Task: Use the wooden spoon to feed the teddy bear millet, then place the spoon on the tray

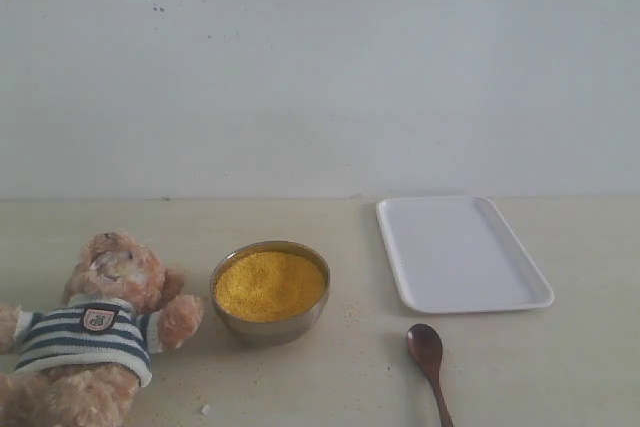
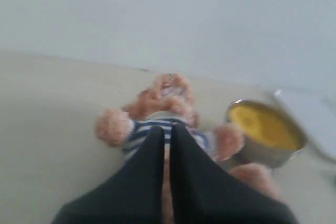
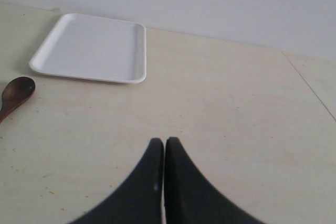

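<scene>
The teddy bear (image 1: 100, 327) in its striped shirt lies on its back at the left of the table. Beside it stands the metal bowl (image 1: 270, 292) heaped with yellow millet (image 1: 270, 285). The wooden spoon (image 1: 428, 355) lies near the front edge, just below the white tray (image 1: 460, 252). Neither gripper shows in the exterior view. In the left wrist view, my left gripper (image 2: 167, 128) hangs shut over the teddy bear (image 2: 163, 106), holding nothing, with the bowl (image 2: 265, 132) off to one side. My right gripper (image 3: 164, 141) is shut and empty above bare table, apart from the spoon (image 3: 16, 94) and tray (image 3: 92, 48).
A pale wall (image 1: 320, 67) rises behind the beige table (image 1: 560, 367). A few spilled grains (image 1: 205, 409) lie near the bear's side. A seam in the tabletop (image 3: 310, 85) runs past the right gripper.
</scene>
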Robot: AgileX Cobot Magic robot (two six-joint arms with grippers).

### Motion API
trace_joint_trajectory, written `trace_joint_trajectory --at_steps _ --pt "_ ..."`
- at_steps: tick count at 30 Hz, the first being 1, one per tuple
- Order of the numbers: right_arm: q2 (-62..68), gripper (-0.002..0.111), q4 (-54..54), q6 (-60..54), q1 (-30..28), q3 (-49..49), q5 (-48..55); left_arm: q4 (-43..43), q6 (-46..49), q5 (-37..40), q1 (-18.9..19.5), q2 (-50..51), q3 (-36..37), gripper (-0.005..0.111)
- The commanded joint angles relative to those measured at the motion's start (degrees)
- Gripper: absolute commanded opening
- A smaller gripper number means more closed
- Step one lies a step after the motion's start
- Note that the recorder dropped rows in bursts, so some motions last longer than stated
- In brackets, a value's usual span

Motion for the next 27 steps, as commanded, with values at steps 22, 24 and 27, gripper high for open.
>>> trace_joint_trajectory --at_steps 22,24,27 --pt "-0.3 0.000 -0.1 -0.2 0.1 -0.1 -0.5 -7.1 -13.5 -59.4 0.2 1.6 -8.1 0.004" --pt "-0.3 0.000 -0.1 -0.2 0.1 -0.1 -0.5 -1.1 -13.0 -57.3 0.2 6.8 -16.9 0.004" --pt "-0.3 0.000 -0.1 -0.2 0.1 -0.1 -0.5 13.8 -2.2 -44.1 0.2 22.5 -34.3 0.004"
